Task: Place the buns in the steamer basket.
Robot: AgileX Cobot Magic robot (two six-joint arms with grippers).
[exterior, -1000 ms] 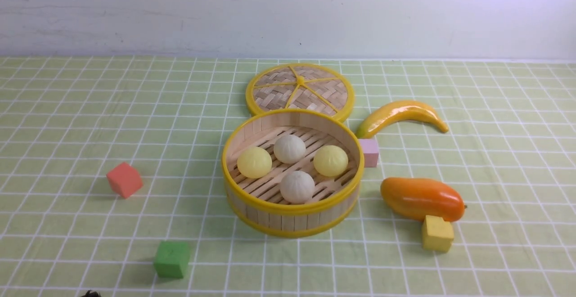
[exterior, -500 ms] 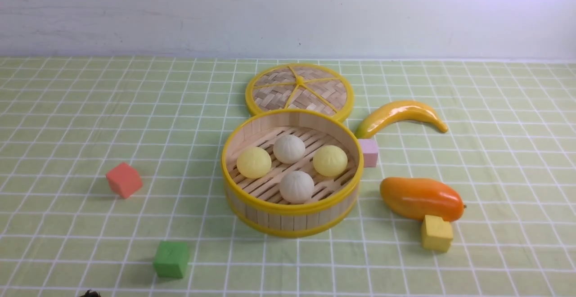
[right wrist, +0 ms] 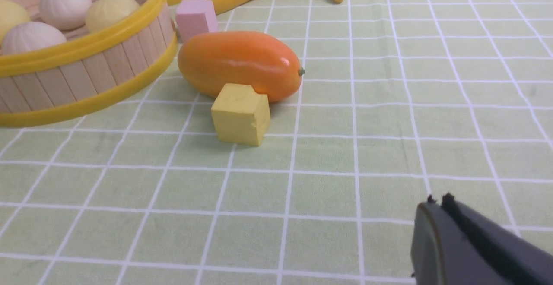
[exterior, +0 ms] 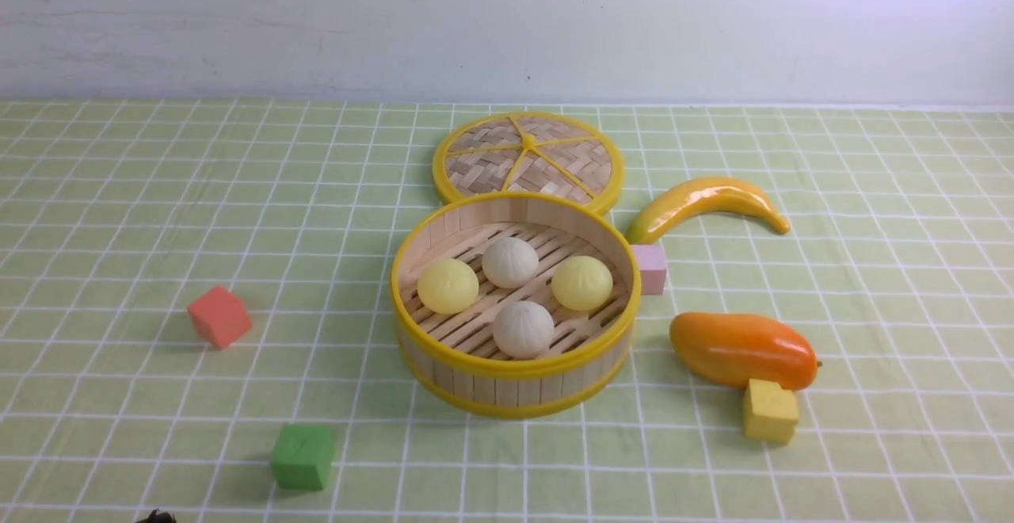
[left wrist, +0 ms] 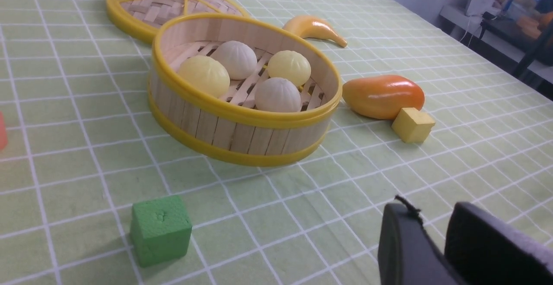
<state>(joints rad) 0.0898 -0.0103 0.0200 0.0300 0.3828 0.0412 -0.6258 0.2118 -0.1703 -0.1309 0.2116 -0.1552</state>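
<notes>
On the green checked tablecloth [exterior: 158, 214] you are seeing four buns [exterior: 511, 261] lying inside the steamer basket [exterior: 515, 384], before a pale wall [exterior: 507, 24]. Left gripper [left wrist: 434, 237] is showing a narrow gap, holding nothing; right gripper [right wrist: 437, 205] is sitting closed, empty.

**What lay on the checked table**

The table [exterior: 119, 190] wore a pale green cloth with white grid lines. On it sat the steamer basket [exterior: 515, 384], the woven lid [exterior: 527, 154] touching its far wall, a banana [exterior: 705, 202], a mango [exterior: 741, 349] and pink [exterior: 651, 268], yellow [exterior: 768, 410], red [exterior: 219, 316] and green [exterior: 302, 456] cubes. The green cube lay nearest the left jaws, the yellow one nearest the right.
</notes>
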